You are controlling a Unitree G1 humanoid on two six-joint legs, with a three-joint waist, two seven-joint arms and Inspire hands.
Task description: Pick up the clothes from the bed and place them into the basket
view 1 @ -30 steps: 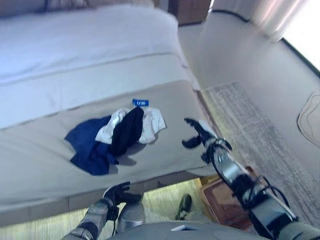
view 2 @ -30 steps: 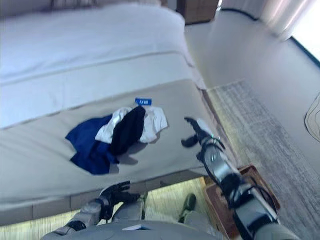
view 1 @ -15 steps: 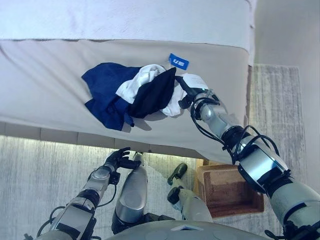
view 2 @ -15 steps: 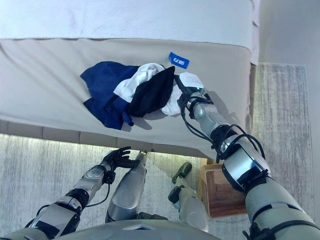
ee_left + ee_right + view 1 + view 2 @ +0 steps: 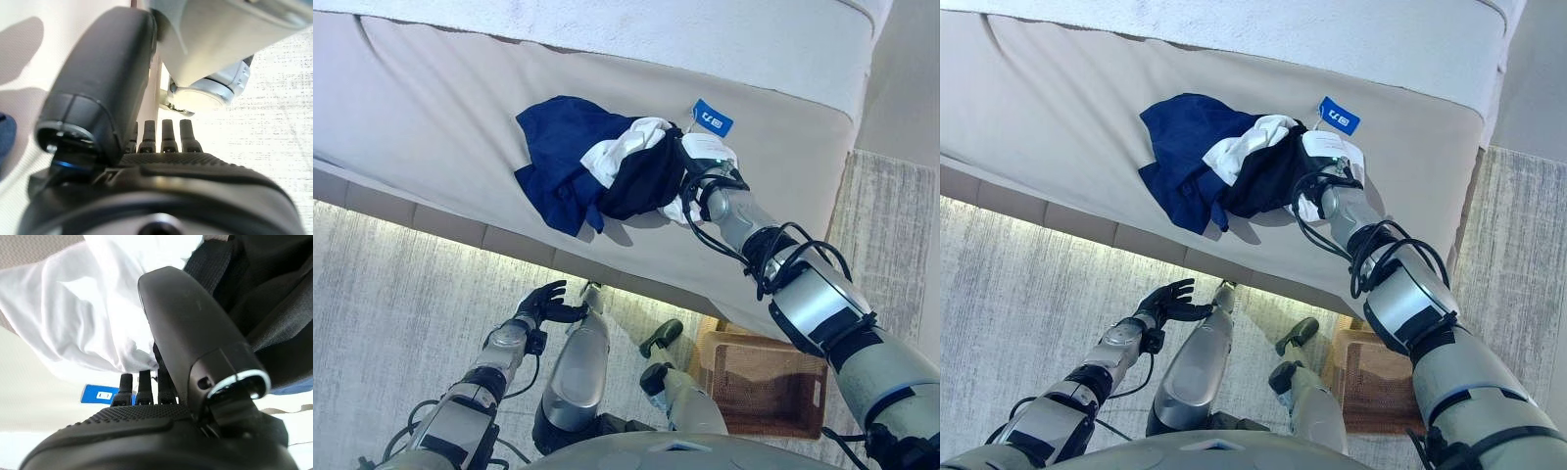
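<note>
A pile of clothes lies on the beige bed (image 5: 440, 88) near its front edge: a navy blue garment (image 5: 558, 147), a white one (image 5: 626, 137) and a black one (image 5: 646, 181) on top. My right hand (image 5: 698, 168) is at the pile's right side, touching the black and white cloth. In the right wrist view its fingers (image 5: 142, 384) and thumb (image 5: 195, 333) are straight against the white cloth (image 5: 73, 318), holding nothing. My left hand (image 5: 543, 299) hangs open and empty below the bed's edge. The brown wicker basket (image 5: 769, 377) stands on the floor at lower right.
A small blue tag (image 5: 712, 117) lies on the bed just behind the pile. White bedding (image 5: 705, 29) covers the far part of the bed. A grey rug (image 5: 391, 294) covers the floor in front of the bed.
The camera has tilted down and shifted. My right hand has reached from beside the bed's corner across to the pile and now touches the black and white clothes. The left hand stays low.
</note>
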